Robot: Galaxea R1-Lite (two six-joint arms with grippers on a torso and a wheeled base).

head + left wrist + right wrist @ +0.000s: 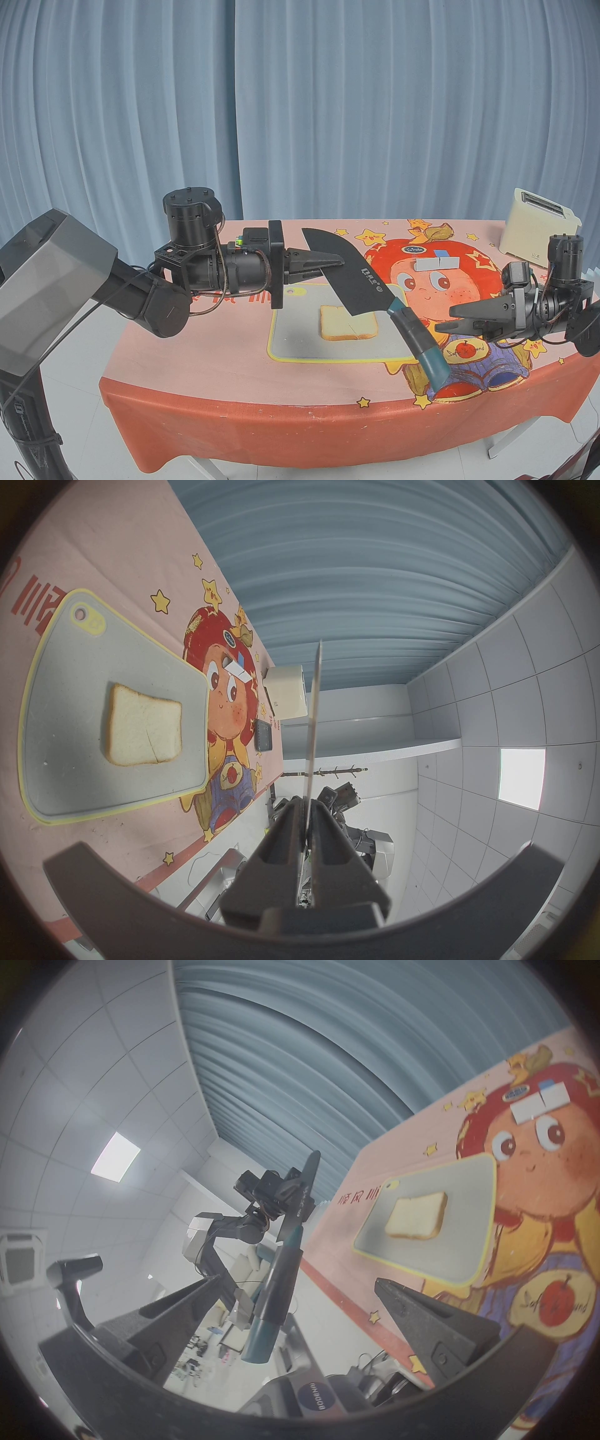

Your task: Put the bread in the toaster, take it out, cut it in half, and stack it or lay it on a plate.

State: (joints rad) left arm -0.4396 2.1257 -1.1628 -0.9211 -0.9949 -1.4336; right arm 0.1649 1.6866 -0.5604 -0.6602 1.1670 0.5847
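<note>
In the head view, my left claw [334,259] is clamped on the flat of the knife [359,278], pinching the blade near its spine, well above the surface [187,356]. The blade slopes down toward my right side, so the handle [425,350] hangs free near my right claw [447,319], which is spread wide and not touching it. I judge this to be a hand-over. A grip on the blade is no good for cutting, so the handle is being offered to the other arm. The bread [348,323] lies flat on the cutting board [294,340], below the knife. The toaster [537,228] stands well apart at the far right corner.

In my left wrist view, the blade [314,717] runs edge-on straight out from between my closed fingers [340,861]. That tells me the pinch is square and the knife is not twisting. Off to the side, the slice [144,725] sits near the middle of the board [62,774]. A faint line crosses part of it, but it reads as one piece, so I take the cut as not yet done.

In my right wrist view, the handle [272,1310] hangs between my two spread fingers [431,1325], and the left claw [294,1194] grips the blade farther up. The gap looks wide enough to close around the handle. The bread [417,1215] waits on the board [465,1254] beyond.
</note>
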